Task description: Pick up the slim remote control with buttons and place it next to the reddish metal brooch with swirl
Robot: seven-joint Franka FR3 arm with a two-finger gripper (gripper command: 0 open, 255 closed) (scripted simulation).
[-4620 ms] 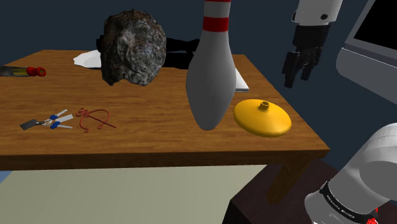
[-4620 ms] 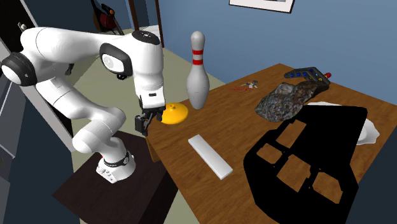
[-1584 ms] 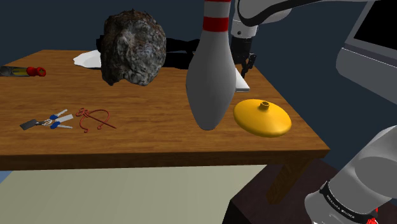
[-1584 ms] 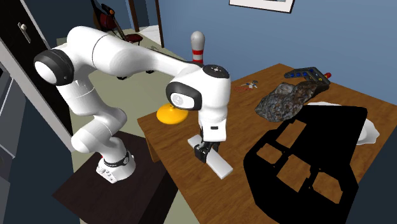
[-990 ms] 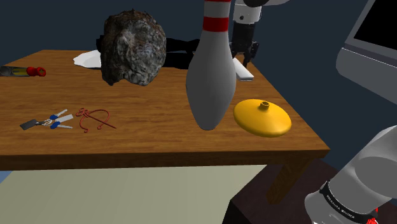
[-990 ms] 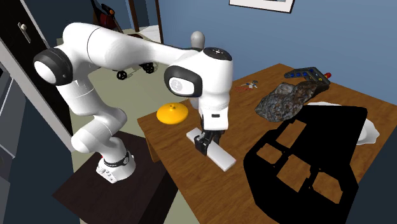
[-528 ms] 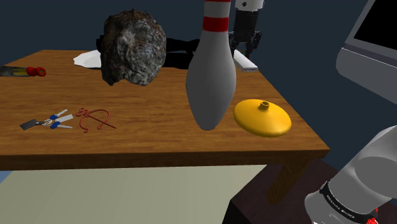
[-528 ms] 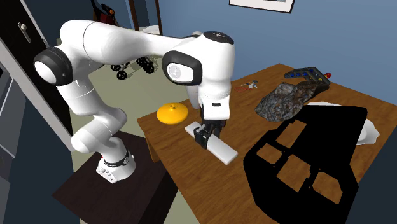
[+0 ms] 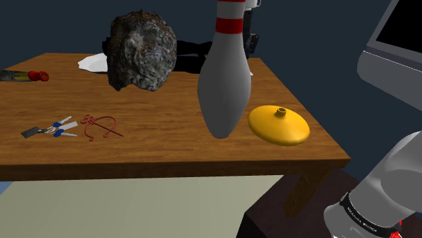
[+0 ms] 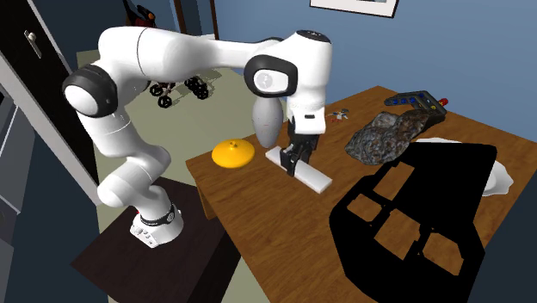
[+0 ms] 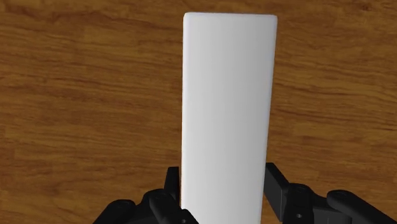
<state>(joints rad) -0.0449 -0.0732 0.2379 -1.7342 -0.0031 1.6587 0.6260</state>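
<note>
Carried off since a moment ago, the slim plain white remote control [image 11: 226,95] is hanging pinched in the black claw [image 11: 222,189] over the brown wooden counter [image 9: 169,145]. At the shoulder view's left the reddish swirled brooch [image 9: 101,126] is lying beside blue-handled keys [image 9: 53,128]; the tall white red-striped bowling pin [image 9: 225,81] is standing between, so swinging wide around it is looking wise.

I am looking at a wooden table [image 9: 169,145]. A white bowling pin [image 9: 225,74] with red stripes is standing upright on it, and a yellow domed disc [image 9: 278,125] is lying just beside the pin, toward the shoulder view's right. A rough grey rock [image 9: 143,51] is sitting at the far side. Some keys [image 9: 51,128] with blue heads are lying near the front edge. A flat black shape [image 10: 413,215] with square cut-outs is covering one corner.
</note>
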